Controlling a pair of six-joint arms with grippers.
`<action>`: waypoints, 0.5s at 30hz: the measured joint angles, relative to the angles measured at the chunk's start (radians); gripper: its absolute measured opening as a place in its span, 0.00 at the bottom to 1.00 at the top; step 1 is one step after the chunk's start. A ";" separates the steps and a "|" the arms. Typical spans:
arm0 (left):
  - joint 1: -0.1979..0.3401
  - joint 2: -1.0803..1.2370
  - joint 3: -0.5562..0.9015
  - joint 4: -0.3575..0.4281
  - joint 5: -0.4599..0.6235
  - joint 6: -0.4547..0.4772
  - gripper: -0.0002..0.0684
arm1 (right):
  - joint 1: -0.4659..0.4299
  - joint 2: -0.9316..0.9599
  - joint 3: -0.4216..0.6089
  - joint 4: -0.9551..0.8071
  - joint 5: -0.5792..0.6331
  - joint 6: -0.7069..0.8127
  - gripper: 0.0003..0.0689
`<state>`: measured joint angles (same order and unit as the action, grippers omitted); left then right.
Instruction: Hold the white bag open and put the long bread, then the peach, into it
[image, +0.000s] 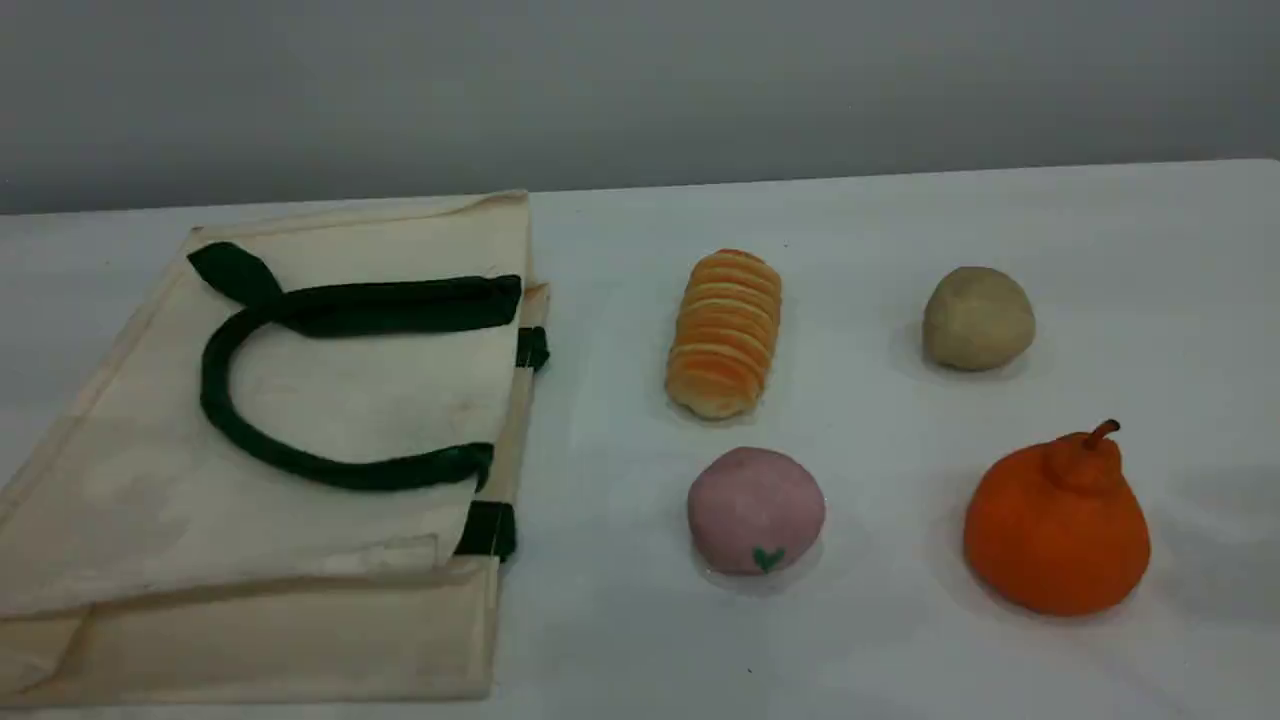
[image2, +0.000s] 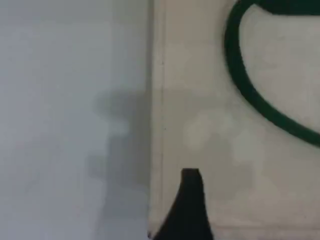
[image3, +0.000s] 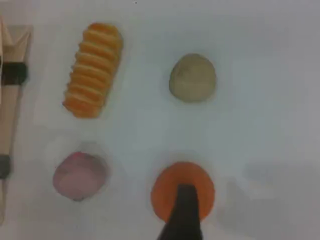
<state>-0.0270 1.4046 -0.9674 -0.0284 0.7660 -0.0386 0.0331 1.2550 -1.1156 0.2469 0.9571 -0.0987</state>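
The white bag (image: 330, 400) lies flat on the left of the table, its dark green handle (image: 215, 390) curled on top and its mouth edge facing right. The long bread (image: 725, 330) lies just right of the bag, with the peach (image: 755, 505) in front of it. Neither arm appears in the scene view. In the left wrist view one dark fingertip (image2: 190, 190) hovers above the white bag (image2: 225, 130) near its outer edge. The right wrist view has a fingertip (image3: 186, 205) high over an orange fruit (image3: 165, 190), with the long bread (image3: 93, 69) and peach (image3: 80, 175) to its left. Nothing is held by either gripper.
A round beige ball (image: 978, 318) sits at the back right. An orange pear-shaped fruit (image: 1055, 530) with a stem stands at the front right. The white table (image: 620, 620) ends at a grey wall behind.
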 joint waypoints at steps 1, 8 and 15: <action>0.000 0.027 -0.017 -0.004 0.004 0.000 0.85 | 0.000 0.014 -0.020 0.000 0.009 0.000 0.85; 0.000 0.167 -0.070 -0.008 0.002 -0.008 0.85 | 0.000 0.092 -0.114 0.001 0.005 0.000 0.85; 0.000 0.304 -0.119 -0.009 -0.042 -0.023 0.85 | 0.000 0.152 -0.120 0.001 -0.031 0.000 0.85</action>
<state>-0.0270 1.7085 -1.0859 -0.0376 0.7240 -0.0618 0.0331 1.4069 -1.2360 0.2480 0.9258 -0.0987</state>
